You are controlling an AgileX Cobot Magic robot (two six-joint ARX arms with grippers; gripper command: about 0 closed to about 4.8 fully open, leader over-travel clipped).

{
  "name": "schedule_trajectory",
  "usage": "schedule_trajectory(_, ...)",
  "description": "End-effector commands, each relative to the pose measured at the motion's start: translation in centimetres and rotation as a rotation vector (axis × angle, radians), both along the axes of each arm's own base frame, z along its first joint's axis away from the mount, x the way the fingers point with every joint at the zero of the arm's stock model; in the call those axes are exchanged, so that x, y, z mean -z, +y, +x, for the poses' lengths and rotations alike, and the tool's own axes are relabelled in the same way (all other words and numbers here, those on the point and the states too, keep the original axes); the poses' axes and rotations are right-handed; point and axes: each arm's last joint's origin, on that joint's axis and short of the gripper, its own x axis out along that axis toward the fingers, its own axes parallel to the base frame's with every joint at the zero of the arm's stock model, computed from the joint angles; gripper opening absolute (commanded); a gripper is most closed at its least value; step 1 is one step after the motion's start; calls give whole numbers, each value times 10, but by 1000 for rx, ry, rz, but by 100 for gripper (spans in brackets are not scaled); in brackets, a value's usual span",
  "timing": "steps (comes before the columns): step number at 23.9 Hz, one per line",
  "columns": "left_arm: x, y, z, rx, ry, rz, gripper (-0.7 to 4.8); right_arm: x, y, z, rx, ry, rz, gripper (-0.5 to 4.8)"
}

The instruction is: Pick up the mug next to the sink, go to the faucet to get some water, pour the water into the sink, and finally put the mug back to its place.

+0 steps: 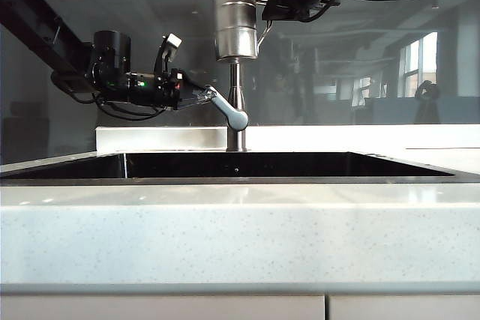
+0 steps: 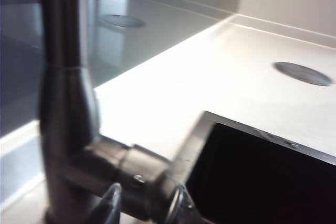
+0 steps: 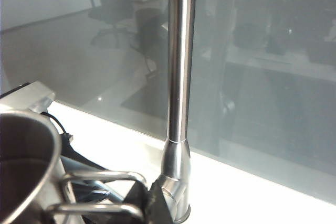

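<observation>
Nearest to me in the exterior view is the pale speckled worktop (image 1: pixel 240 237), and behind its front edge the sink (image 1: pixel 285 164) lies sunk into it, black and glossy inside; I cannot see if any water stands in it. In the left wrist view a round grey disc (image 2: pixel 303 73) sits flat on the worktop beyond the sink corner, well apart from everything else.

Behind the sink the faucet (image 1: pixel 235 103) stands upright, with its lever handle (image 1: pixel 229 110) pointing out to the left and up. My left pincer (image 1: pixel 202 97) reaches in from the left at the level of this handle. Its fingers (image 2: pixel 110 203) stand spread, released, one on each side of the handle near its outer end; I cannot tell if they touch it. The picture there is blurred.

Higher up, the mug (image 1: pixel 235 22) hangs upright in front of the faucet pipe and hides part of it. My right pincer (image 1: pixel 262 7) comes from the upper right and is clenched on the thin side handle of the mug. In the right wrist view I look partly into the mug (image 3: pixel 23 166); the inside is dark and I cannot say if it holds water. Behind all is a glass wall (image 1: pixel 360 50) with reflections.
</observation>
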Motion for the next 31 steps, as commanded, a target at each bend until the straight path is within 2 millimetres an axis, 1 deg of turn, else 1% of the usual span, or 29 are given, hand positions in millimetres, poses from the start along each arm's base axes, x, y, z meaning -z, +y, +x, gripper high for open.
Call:
schedule_trajectory(1, -4, 4, 4, -154, -48, 20, 131, -12, -1, -3, 3, -60, 33, -5)
schedule_trajectory(5, -4, 5, 5, -206, -48, 23, 131, -12, -1, -3, 3, -60, 33, -5)
schedule_trajectory(10, -6, 4, 3, -106, -54, 16, 131, -11, -1, -3, 3, -46, 26, -5)
schedule_trajectory(13, -6, 4, 2, -93, -55, 15, 131, -9, -1, -3, 3, -43, -8, -5)
schedule_trajectory(16, -6, 4, 2, -95, -54, 16, 130, -5, -1, -3, 1, -60, -162, -5)
schedule_trajectory(18, -6, 4, 2, -96, -54, 16, 130, -4, -1, -3, 4, -64, -228, -5)
schedule_trajectory(21, -6, 8, 3, -99, -50, 16, 130, -3, -4, -4, 78, -73, -354, -5)
schedule_trajectory(22, -5, 12, 4, -107, -42, 14, 130, -4, -6, -4, 125, -92, -444, -5)
schedule_trajectory(24, -5, 15, 4, -112, -27, 10, 130, -4, -7, -4, 158, -119, -545, -5)
schedule_trajectory(27, -5, 19, 5, -119, -22, 8, 130, -5, -9, -4, 190, -150, -682, -5)
schedule_trajectory(31, -5, 21, 5, -121, -22, 8, 130, -5, -6, -6, 216, -205, -941, -5)
